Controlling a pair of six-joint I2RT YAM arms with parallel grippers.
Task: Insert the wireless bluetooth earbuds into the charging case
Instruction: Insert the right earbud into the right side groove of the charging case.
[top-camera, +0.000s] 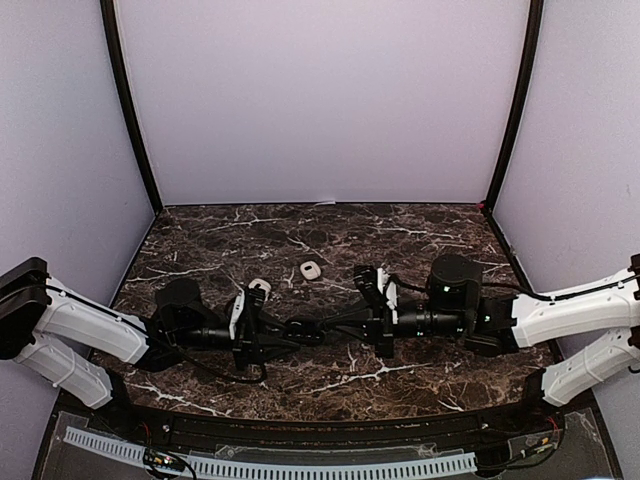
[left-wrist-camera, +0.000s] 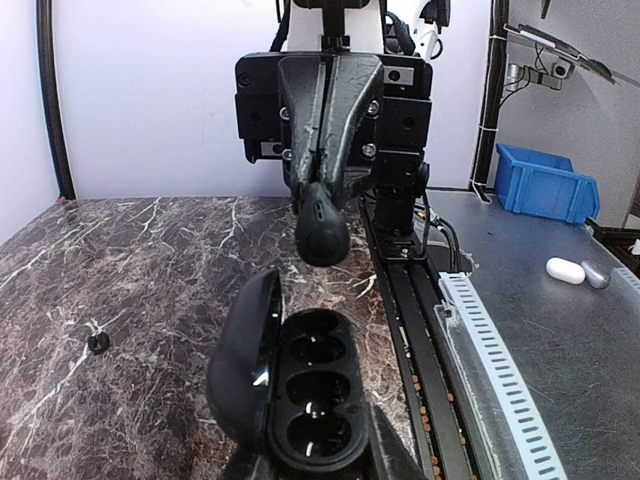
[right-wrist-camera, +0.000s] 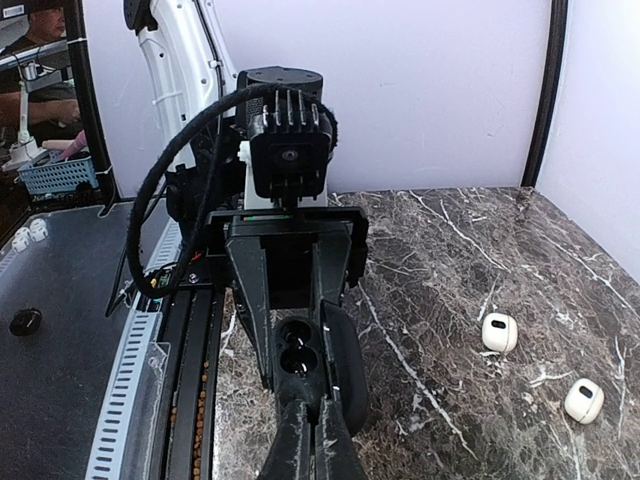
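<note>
Top external view: both arms meet well above the tabletop, tip to tip at the charging case.
Left pincer is clamped on the black charging case, lid swung open, round wells showing. Right pincer is pressed together on a black earbud, held just beyond the case mouth, not touching it. One white case and another lie well apart from the charging case, on its far side.
</note>
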